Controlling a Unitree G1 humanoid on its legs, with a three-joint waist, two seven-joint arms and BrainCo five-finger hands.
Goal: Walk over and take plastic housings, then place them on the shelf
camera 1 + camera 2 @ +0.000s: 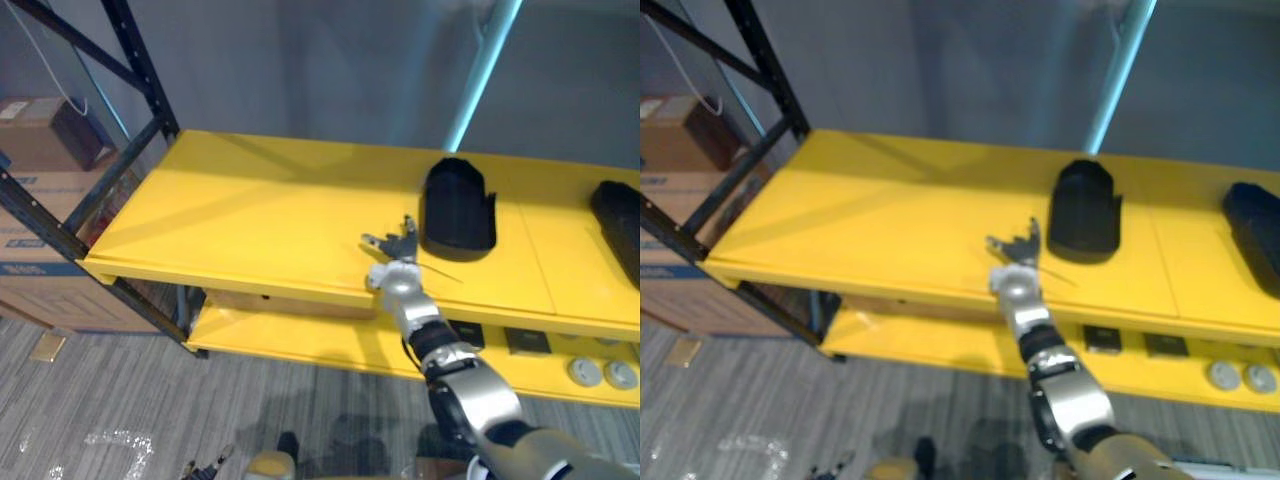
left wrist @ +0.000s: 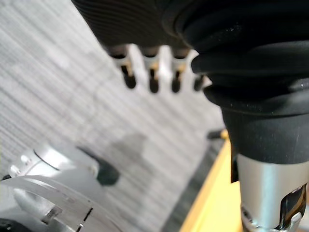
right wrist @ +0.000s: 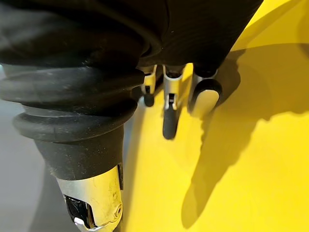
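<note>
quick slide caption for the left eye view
Right robot hand, open, over the yellow shelf beside a black plastic housing resting on it

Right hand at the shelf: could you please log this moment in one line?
right hand: open, empty | black housing: on yellow shelf | left hand: open, empty

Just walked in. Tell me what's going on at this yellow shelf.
The right robot hand is out over the top board of the yellow shelf, fingers relaxed and holding nothing. A black plastic housing stands on that board just beside it, and a second housing lies at the board's right end. The left robot hand hangs open above the grey floor, idle.
</note>
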